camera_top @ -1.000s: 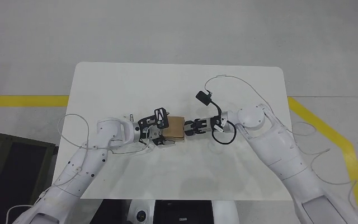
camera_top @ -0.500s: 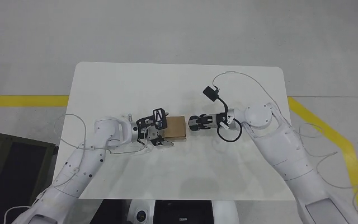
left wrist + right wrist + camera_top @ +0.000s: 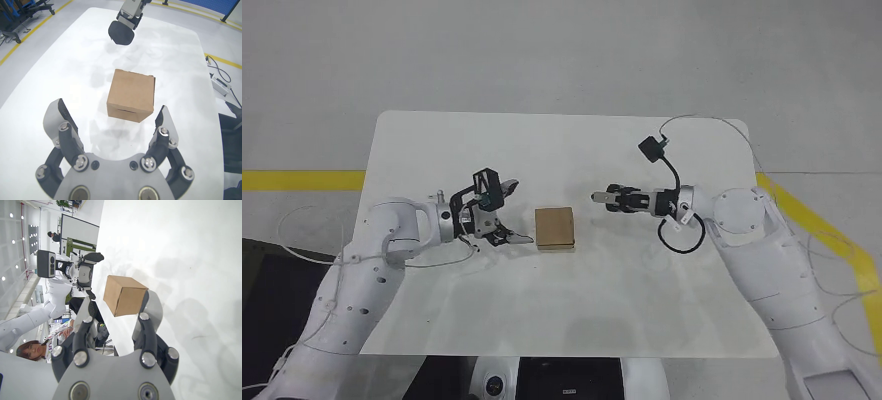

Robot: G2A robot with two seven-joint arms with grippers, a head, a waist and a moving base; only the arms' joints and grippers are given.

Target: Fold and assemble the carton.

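Carton (image 3: 554, 228) sat closed at table (image 3: 442, 140) centre.
Left gripper (image 3: 520, 212) jaws wide, right gripper (image 3: 599, 197) jaws open, both empty; a one-sided push could have skidded it or popped a flap.

The white bench (image 3: 562, 135), round at the corners, stood on a pale grey floor (image 3: 542, 50). Yellow tape lines (image 3: 302, 180) ran across the floor on either side of it. A grey power brick (image 3: 220, 84) with a black cable lay on the floor just beside the bench. Farther off stood a blue partition (image 3: 238, 13), black wheeled stands (image 3: 11, 35), a white panel (image 3: 79, 231) and a green frame (image 3: 80, 246). Round lamps (image 3: 11, 215) shone from the ceiling.
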